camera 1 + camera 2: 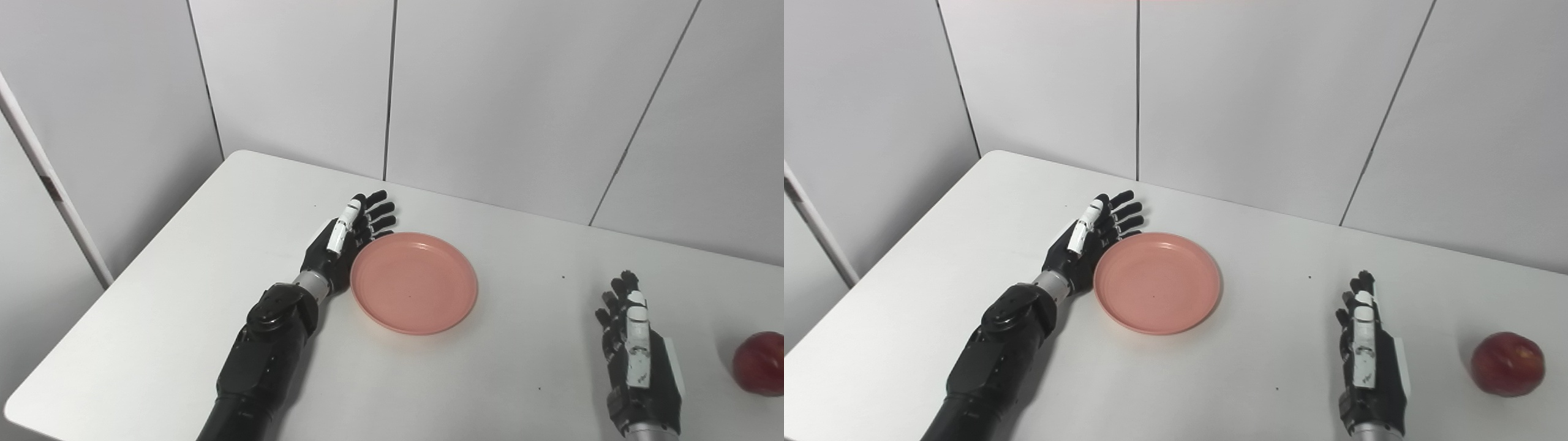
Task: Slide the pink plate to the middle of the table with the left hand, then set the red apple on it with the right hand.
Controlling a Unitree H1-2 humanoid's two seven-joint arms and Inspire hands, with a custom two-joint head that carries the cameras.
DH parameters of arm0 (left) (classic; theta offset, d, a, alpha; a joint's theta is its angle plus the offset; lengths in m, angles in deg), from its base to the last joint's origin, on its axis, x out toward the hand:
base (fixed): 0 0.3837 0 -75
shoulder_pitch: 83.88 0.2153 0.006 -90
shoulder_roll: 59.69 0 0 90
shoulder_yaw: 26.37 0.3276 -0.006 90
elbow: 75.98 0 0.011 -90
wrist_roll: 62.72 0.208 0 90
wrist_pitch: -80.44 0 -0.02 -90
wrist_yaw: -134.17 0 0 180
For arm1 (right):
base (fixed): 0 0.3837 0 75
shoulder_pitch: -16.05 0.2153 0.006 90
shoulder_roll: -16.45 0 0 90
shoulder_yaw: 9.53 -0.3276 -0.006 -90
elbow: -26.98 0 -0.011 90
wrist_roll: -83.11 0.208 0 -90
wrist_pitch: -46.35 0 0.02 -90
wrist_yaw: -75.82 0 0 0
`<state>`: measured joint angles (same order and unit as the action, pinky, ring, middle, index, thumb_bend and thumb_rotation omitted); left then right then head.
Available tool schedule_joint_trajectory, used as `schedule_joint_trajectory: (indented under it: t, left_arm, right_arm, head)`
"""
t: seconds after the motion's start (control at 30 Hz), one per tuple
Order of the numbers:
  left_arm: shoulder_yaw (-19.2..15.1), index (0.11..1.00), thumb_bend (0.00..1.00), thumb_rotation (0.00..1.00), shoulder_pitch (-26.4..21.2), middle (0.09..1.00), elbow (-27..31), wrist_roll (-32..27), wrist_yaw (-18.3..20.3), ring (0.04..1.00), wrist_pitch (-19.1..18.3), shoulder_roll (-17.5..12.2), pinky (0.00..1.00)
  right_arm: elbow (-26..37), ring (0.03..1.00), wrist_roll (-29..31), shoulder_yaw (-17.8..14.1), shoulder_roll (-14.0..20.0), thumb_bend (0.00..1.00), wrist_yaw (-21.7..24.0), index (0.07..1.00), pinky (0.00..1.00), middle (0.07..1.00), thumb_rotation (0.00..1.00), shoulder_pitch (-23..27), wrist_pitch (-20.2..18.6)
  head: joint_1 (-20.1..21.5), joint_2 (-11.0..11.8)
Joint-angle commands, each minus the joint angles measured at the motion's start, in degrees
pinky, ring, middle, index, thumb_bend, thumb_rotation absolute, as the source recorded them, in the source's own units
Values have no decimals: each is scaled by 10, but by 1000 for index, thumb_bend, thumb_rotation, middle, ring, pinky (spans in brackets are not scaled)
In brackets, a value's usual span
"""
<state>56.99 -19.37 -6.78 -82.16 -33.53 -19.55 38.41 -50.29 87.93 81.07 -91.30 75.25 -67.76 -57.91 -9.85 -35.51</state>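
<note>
The pink plate (1157,282) lies flat on the white table (1249,392), somewhat left of the table's middle as the head cameras see it. It is round and shallow, a matte salmon pink, with a low raised rim and a flat well that holds nothing; a tiny dark speck sits near its centre and soft ring-shaped highlights run around the inner slope.

The left hand (1088,242) stands on its edge against the plate's left rim, palm turned toward the plate, fingers straight, spread a little and pointing away toward the wall (1249,92). It grasps nothing; the palm side appears to touch the rim, though the exact contact is hidden behind the rim's edge. Its black forearm runs back to the lower left of the picture, just above the table.

The right hand (637,343) rests low over the table well to the right of the plate, palm turned left toward the plate, fingers extended forward and loosely parted, holding nothing.

The red apple (1507,364) sits upright on the table near the right edge, to the right of the right hand and apart from it. Its skin is deep red with a few yellowish streaks and a soft sheen on top, and it casts a faint shadow to its left. A few small dark specks dot the table between plate and hand
</note>
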Motion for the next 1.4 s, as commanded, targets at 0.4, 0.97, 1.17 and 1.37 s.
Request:
schedule_joint_trajectory:
  t: [0.4,0.97,1.17,1.37]
  left_arm:
    - [35,874,367,1000,16,888,45,24,-15,895,-39,35,874]
    - [61,878,379,1000,40,892,101,50,-52,890,-52,110,880]
    - [77,883,376,1000,49,900,118,69,-57,902,-53,124,877]
    - [91,885,371,1000,62,902,136,78,-62,907,-62,136,891]
  right_arm:
    - [20,1000,-3,7,-14,343,-3,1000,1000,1000,1000,15,7]
    - [18,1000,-22,10,-36,359,-18,1000,1000,1000,1000,21,9]
    - [25,1000,-26,13,-44,346,-26,1000,1000,1000,1000,22,1]
    - [26,1000,-29,16,-51,329,-29,1000,1000,1000,1000,23,4]
  head:
    - [22,-9]
    - [56,-24]
    - [65,-27]
    - [81,-34]
